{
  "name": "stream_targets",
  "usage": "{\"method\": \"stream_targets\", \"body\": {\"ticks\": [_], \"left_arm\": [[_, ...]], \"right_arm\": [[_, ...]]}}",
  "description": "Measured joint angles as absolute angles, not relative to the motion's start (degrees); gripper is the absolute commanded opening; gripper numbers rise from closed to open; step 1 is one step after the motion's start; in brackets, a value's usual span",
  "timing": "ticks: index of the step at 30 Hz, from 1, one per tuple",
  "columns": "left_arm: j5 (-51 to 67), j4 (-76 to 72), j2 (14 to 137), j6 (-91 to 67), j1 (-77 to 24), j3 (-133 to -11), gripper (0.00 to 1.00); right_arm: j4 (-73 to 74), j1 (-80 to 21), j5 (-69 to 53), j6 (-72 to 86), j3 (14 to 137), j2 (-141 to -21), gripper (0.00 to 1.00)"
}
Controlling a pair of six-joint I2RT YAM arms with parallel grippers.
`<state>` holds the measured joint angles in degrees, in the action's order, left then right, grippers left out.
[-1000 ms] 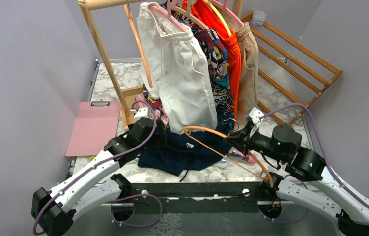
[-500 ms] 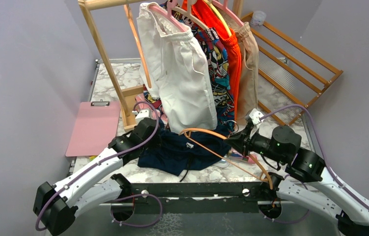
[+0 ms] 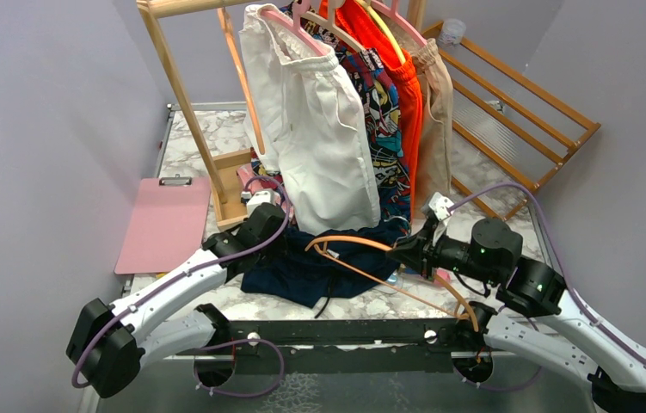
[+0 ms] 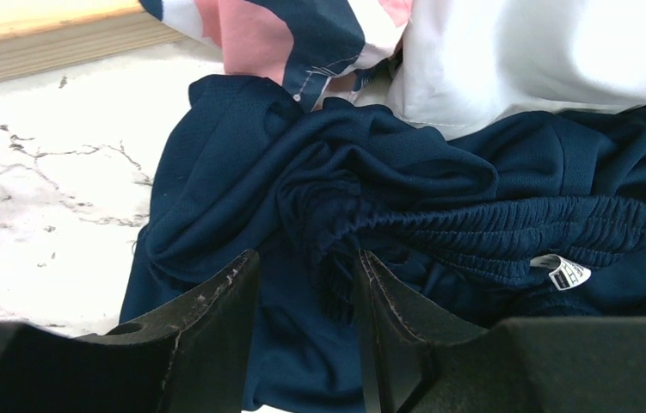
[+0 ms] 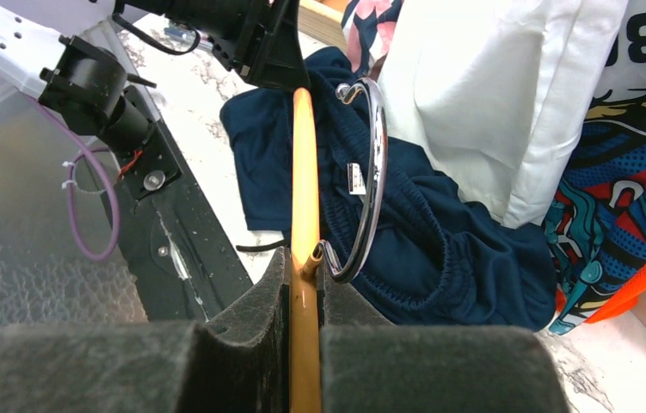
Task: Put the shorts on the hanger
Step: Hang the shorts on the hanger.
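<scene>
On the marble table (image 3: 188, 138), walled at nine and three o'clock, my left gripper (image 4: 306, 262) is spread over the shorts (image 4: 439, 198); my right gripper (image 5: 304, 267) pinches the hanger (image 5: 304, 155); hung clothes (image 3: 319, 129) crowd twelve.

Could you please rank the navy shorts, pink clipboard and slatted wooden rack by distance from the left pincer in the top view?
1. Navy shorts, directly beneath the left pincer.
2. Pink clipboard, to its left.
3. Slatted wooden rack, far back right.
</scene>
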<state>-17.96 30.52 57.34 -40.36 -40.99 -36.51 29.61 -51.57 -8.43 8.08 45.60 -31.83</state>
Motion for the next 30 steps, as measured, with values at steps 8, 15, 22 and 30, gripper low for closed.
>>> {"method": "stream_targets", "body": {"ticks": [8,15,22,30], "left_arm": [[-15.90,29.21,60.31,-38.76,-40.95,-36.51,0.35],[-15.40,28.77,60.36,-37.71,-40.95,-36.51,0.08],[-12.99,28.84,58.54,-36.91,-40.93,-36.60,0.00],[-11.07,29.89,56.42,-35.92,-40.93,-38.26,0.00]], "right_arm": [[29.06,-51.57,-9.82,8.05,45.56,-32.51,0.01],[27.73,-51.57,-10.37,8.03,44.99,-32.73,0.01],[25.34,-51.57,-11.14,8.01,43.97,-34.44,0.01],[20.82,-51.57,-13.19,7.16,43.94,-39.79,0.01]]}}
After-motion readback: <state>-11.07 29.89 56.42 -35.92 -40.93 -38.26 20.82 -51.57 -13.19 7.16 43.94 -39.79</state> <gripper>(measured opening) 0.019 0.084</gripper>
